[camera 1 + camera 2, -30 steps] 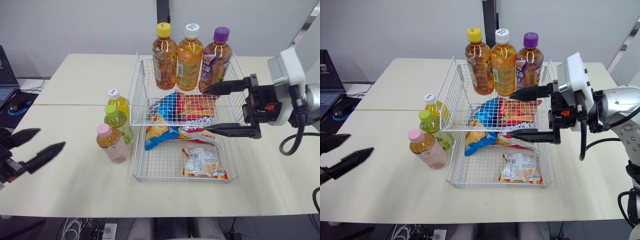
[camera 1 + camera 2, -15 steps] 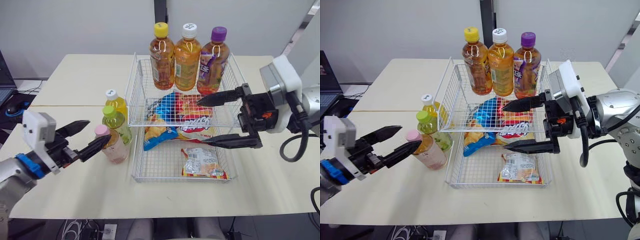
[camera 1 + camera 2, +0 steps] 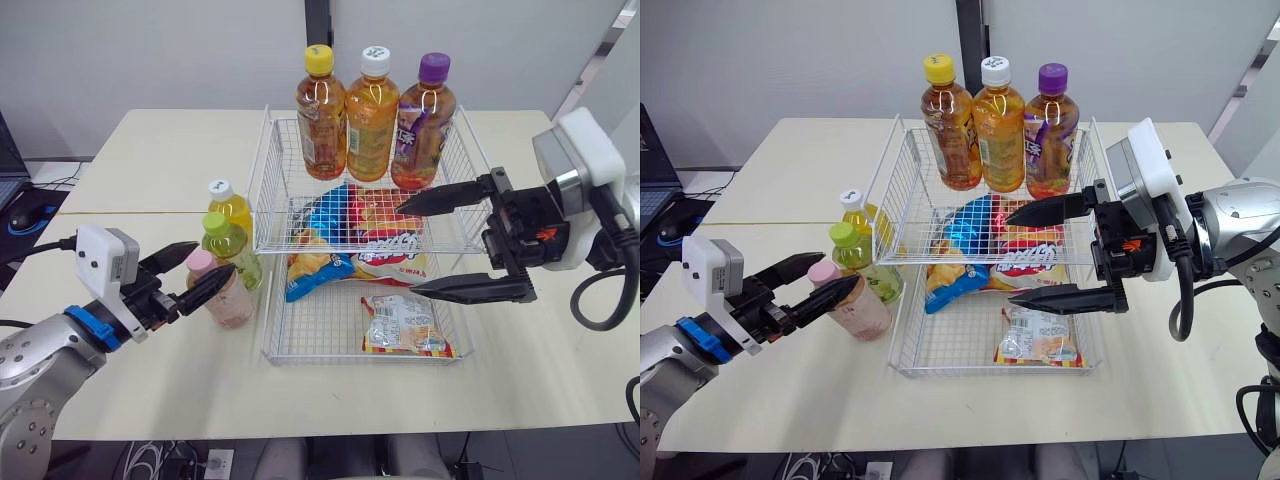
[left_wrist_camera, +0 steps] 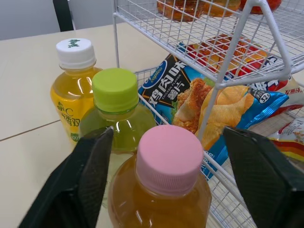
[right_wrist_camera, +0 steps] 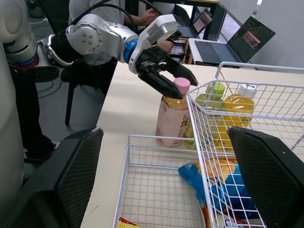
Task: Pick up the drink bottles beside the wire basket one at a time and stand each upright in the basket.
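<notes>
Clearly the left gripper (image 3: 214,259), its two black fingers (image 4: 90,175) spread and clasping nothing, is the nearer one: the upright pink-capped bottle of amber drink (image 3: 235,305) stands between those fingers at cap height, just beside the left wall of the white wire basket (image 3: 330,358), toward the front edge of the tabletop (image 3: 150,170).

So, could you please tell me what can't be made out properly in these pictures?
- Pink-capped bottle: fingers of the left gripper cover its neck in the eye views; contact unclear.
- Its lower body: cut off at the left wrist view's edge.
- Green-capped bottle: lower part hidden behind the pink-capped bottle, left wrist view.
- Snack bags: partly veiled by the upper shelf of the wire basket, eye views; print too small.
</notes>
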